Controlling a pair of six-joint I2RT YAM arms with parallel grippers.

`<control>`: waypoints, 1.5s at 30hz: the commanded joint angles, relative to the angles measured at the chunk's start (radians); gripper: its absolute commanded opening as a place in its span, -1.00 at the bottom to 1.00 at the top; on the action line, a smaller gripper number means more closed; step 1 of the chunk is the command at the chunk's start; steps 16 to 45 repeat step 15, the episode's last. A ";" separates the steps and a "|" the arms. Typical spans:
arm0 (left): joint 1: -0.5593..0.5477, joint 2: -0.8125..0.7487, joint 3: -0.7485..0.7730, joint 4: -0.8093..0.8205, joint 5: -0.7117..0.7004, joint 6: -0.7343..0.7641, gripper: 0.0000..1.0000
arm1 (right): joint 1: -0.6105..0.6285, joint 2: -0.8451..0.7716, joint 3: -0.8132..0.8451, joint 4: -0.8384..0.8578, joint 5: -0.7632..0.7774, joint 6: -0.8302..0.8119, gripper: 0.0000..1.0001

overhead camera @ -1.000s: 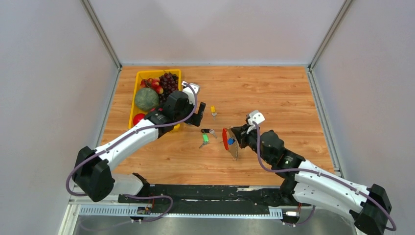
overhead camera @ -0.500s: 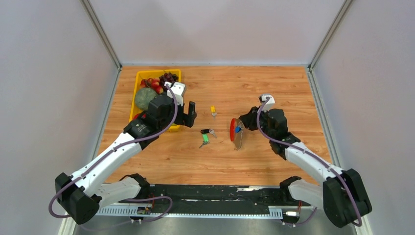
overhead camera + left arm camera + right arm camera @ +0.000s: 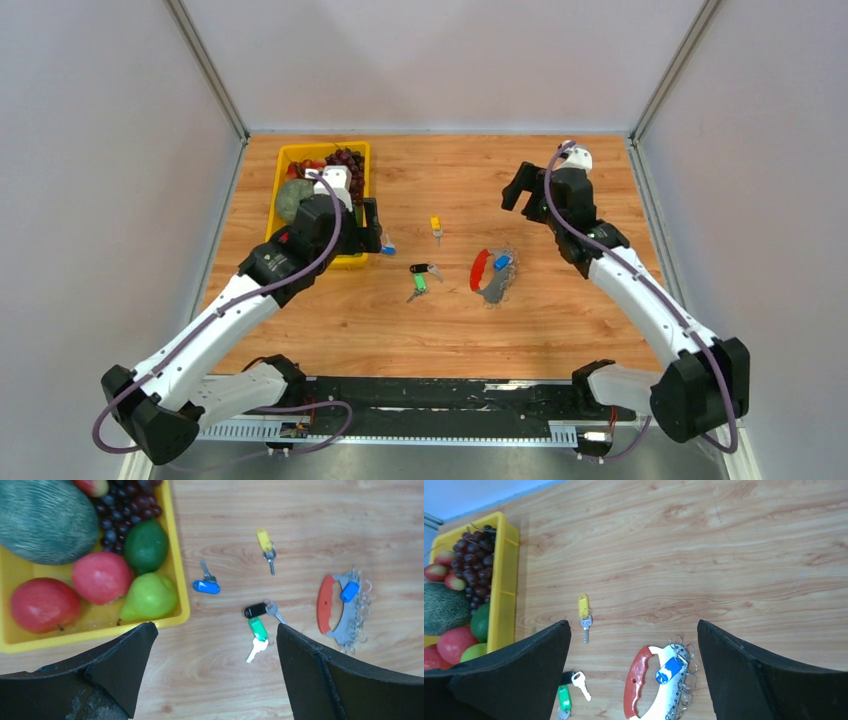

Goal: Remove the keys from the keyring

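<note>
The grey, red-banded keyring (image 3: 490,283) lies flat, a blue key (image 3: 502,263) on it. Loose to its left lie a yellow key (image 3: 436,224), black key (image 3: 421,268), green key (image 3: 420,283) and second blue key (image 3: 388,249).

keyring (image 3: 343,621): showing grey with a red band
keys (image 3: 206,586): showing blue, black, green, yellow heads
tabletop (image 3: 300,520): showing light wood grain

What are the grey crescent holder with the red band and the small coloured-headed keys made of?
The grey crescent-shaped keyring looks like shiny metal; its red curved band is perhaps rubbery. The loops along its edge glint like thin steel wire. The green-headed key shows a silvery metal blade and a smooth, shiny plastic head; the other keys look alike.
</note>
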 commanded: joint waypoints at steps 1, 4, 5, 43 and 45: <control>-0.001 -0.077 0.135 -0.067 -0.172 -0.071 1.00 | -0.002 -0.166 0.087 -0.142 -0.028 -0.077 0.99; -0.001 -0.129 0.207 -0.055 -0.205 -0.028 1.00 | -0.002 -0.284 0.112 -0.139 -0.030 -0.117 0.99; -0.001 -0.157 0.218 -0.042 -0.221 -0.019 1.00 | -0.002 -0.318 0.120 -0.140 -0.021 -0.129 0.99; -0.001 -0.234 0.210 0.040 -0.261 0.066 1.00 | -0.002 -0.490 0.127 -0.142 0.051 -0.175 0.99; -0.001 -0.234 0.210 0.040 -0.261 0.066 1.00 | -0.002 -0.490 0.127 -0.142 0.051 -0.175 0.99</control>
